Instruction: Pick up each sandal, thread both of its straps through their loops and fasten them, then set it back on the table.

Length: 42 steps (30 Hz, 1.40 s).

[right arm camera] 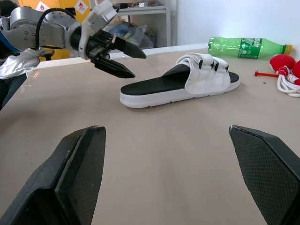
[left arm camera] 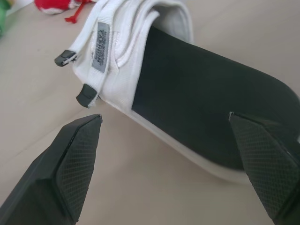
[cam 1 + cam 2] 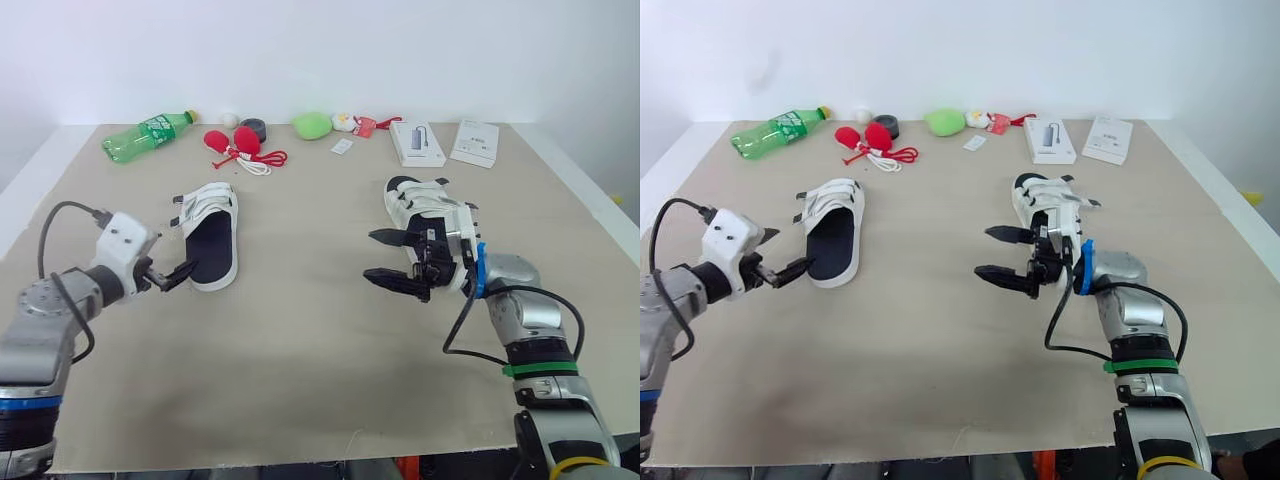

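Lab, metal shelving, labelled yellow bins

On the desk, the left sandal (white, with a dark footbed) lies toward the left edge. The left gripper is just beside its heel, fingers parted. Toward the right edge lies the right sandal, with the right gripper spread wide near it.

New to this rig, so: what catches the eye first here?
Two white sandals with black footbeds lie on the table: the left sandal and the right sandal. The open left gripper hangs by the left sandal's heel; the open right gripper hangs by the right sandal's near end. A green bottle lies at the far left corner.
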Each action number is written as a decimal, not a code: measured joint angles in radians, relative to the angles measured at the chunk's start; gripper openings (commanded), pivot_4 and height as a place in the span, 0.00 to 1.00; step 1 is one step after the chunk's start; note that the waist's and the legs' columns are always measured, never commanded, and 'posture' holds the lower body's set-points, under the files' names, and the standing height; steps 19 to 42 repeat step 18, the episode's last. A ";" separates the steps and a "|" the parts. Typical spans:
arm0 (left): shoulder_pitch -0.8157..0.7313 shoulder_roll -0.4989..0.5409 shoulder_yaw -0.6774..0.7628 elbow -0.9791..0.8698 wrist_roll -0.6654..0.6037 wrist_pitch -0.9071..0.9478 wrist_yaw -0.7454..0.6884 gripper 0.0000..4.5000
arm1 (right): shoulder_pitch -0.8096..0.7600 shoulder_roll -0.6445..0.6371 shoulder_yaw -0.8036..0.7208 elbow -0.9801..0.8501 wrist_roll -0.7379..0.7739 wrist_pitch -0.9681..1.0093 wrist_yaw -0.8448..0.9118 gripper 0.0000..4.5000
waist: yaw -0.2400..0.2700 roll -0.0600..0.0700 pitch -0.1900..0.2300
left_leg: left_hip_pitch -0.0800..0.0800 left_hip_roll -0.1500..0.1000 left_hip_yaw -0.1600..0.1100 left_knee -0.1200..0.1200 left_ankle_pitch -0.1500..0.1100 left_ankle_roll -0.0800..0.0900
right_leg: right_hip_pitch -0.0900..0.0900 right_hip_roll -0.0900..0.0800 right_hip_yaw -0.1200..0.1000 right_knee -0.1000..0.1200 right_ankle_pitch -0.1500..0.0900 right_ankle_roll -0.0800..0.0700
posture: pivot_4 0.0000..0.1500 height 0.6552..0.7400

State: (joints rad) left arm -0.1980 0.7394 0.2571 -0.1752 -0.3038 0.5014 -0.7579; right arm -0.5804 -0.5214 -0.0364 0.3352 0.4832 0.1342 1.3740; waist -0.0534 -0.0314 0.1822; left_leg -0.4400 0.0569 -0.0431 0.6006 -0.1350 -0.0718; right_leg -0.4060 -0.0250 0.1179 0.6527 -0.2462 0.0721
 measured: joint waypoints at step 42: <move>0.106 0.152 0.141 0.009 -0.214 -0.148 -0.398 0.99 | 0.018 -0.270 -0.061 0.171 0.009 -0.011 0.185 1.00 | 0.001 0.001 0.001 | 0.001 0.003 0.002 -0.002 -0.001 0.000 | -0.001 0.001 -0.001 0.000 -0.003 -0.003 | 1.00 1.00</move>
